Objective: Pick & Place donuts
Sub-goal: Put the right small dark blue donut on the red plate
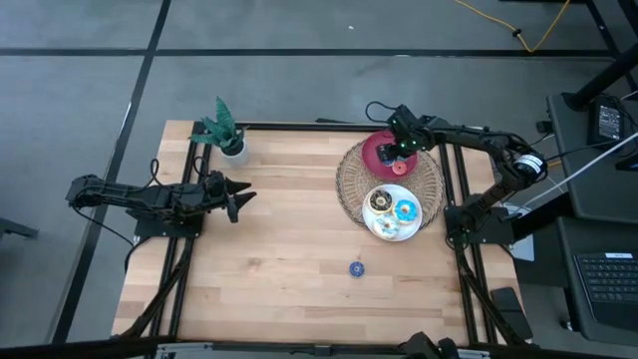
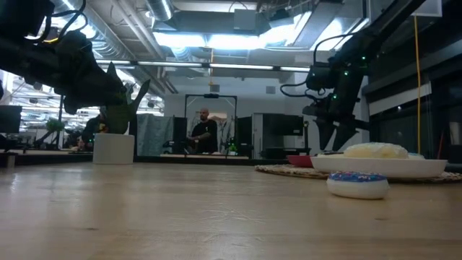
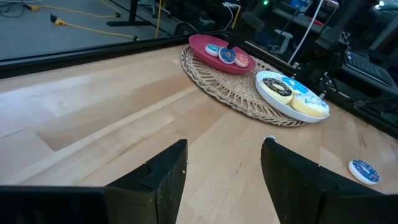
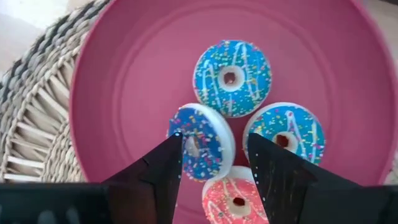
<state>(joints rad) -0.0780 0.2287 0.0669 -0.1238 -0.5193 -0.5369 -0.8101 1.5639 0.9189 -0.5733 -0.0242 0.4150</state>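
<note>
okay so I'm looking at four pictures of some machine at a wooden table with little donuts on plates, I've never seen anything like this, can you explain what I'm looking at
It is a robot with two dark arms at a wooden table. One picture looks straight down, one looks level across the tabletop, and two come from cameras on the arms' wrists.

The left gripper waits open over bare wood, holding nothing. The right gripper hangs open over a red plate with four small donuts: three blue, one pink. It holds none.

Beside it, a white plate carries larger donuts. Both plates sit on a wicker mat. One blue donut lies alone on the table, and a potted plant stands at a corner.
</note>
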